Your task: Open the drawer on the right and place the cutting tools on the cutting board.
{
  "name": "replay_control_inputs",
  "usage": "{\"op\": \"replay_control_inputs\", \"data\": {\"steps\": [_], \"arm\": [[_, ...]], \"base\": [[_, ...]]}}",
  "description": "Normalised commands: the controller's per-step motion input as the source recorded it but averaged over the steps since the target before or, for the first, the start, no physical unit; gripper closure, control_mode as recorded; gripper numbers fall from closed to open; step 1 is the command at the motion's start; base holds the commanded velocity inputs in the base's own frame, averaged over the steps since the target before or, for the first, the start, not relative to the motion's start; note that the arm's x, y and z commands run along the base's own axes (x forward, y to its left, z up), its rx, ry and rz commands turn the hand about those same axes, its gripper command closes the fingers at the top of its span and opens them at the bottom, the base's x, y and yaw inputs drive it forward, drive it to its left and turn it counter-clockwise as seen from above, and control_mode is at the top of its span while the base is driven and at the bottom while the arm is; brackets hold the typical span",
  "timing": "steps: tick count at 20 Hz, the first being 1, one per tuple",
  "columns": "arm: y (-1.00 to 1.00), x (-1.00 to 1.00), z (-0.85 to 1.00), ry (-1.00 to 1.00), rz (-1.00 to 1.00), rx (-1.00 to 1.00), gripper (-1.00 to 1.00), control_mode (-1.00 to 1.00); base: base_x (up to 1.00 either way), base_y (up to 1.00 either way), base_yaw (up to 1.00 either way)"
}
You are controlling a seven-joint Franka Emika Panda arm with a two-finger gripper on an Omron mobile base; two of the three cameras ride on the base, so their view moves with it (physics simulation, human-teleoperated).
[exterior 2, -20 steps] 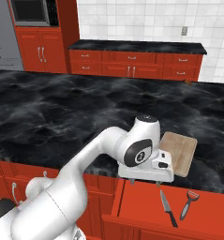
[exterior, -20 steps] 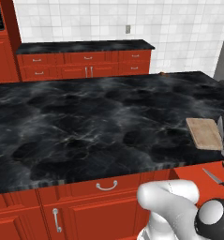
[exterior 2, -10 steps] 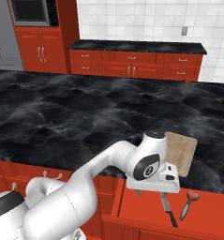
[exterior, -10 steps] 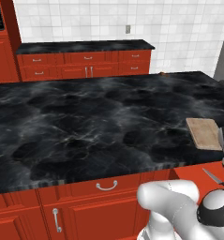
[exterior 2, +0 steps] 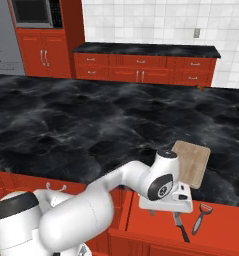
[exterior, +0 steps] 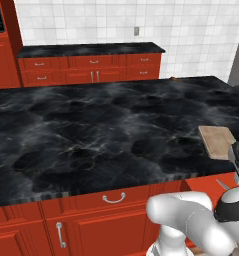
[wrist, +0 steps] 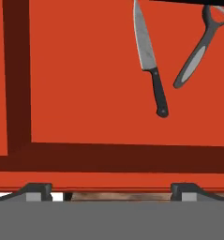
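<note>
The drawer (exterior 2: 220, 231) on the right stands pulled out below the counter edge, its red floor (wrist: 85, 70) bare on the left. In it lie a knife (wrist: 150, 61) with a silver blade and black handle and a dark-handled peeler (wrist: 196, 50), side by side. From the right base the knife (exterior 2: 181, 230) and peeler (exterior 2: 201, 225) show just right of my hand. My gripper (wrist: 111, 192) hangs open over the drawer, nothing between its fingertips (wrist: 36, 190); the gripper (exterior 2: 164, 212) points down. The tan cutting board (exterior 2: 192, 162) rests on the counter just behind the drawer, and the board (exterior: 217, 141) sits near the counter's front edge.
A black marble island counter (exterior: 101, 130) spreads ahead. Left of the open drawer is a shut red drawer front with a curved silver handle (exterior: 113, 198). A back counter with red cabinets (exterior 2: 141, 65), a microwave (exterior 2: 33, 12) and a grey fridge (exterior 2: 1, 45) stand far off.
My hand has swung right and sunk from the counter edge by the cutting board down over the open drawer. The tools and board have stayed put.
</note>
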Motion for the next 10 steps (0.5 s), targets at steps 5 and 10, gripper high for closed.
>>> {"op": "replay_control_inputs", "data": {"steps": [5, 10], "arm": [[-0.23, 0.14, -0.42, 0.00, 0.00, 0.00, -1.00, -1.00], [-0.28, 0.01, -0.30, 0.00, 0.00, 0.03, -1.00, -1.00]], "base": [[0.00, 0.00, 0.00], [0.00, 0.00, 0.00]]}}
